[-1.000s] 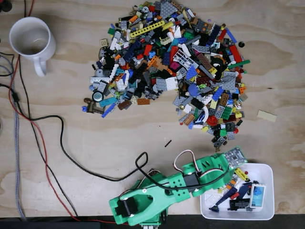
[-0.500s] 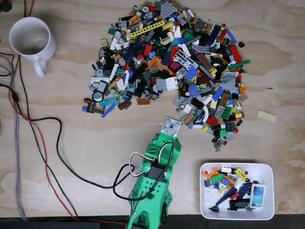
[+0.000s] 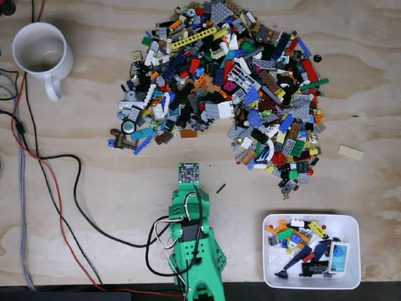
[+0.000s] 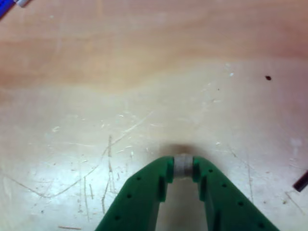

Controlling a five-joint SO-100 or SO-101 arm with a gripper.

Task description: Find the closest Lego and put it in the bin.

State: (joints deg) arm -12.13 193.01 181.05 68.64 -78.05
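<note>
The big mixed Lego pile (image 3: 225, 88) covers the upper middle of the table in the fixed view. The white bin (image 3: 351, 276) sits at the lower right with several pieces in it. My green arm (image 3: 188, 219) reaches up from the bottom edge, its tip over bare wood below the pile's left half and well left of the bin. In the wrist view my gripper (image 4: 183, 166) enters from the bottom, its jaws brought together over scratched wood. A small grey bit shows at the tips; I cannot tell what it is. No Lego hangs from it.
A white mug (image 3: 41, 53) stands at the upper left. Black and red cables (image 3: 78, 188) run down the left side. A small black stick (image 3: 220, 188) lies just right of the arm's tip, and also shows at the wrist view's right edge (image 4: 301, 180). A tan plate (image 3: 351, 152) lies far right.
The arm swung left from over the bin, past the pile's lower edge, to the bare wood below the pile. The bin and the pile look unchanged.
</note>
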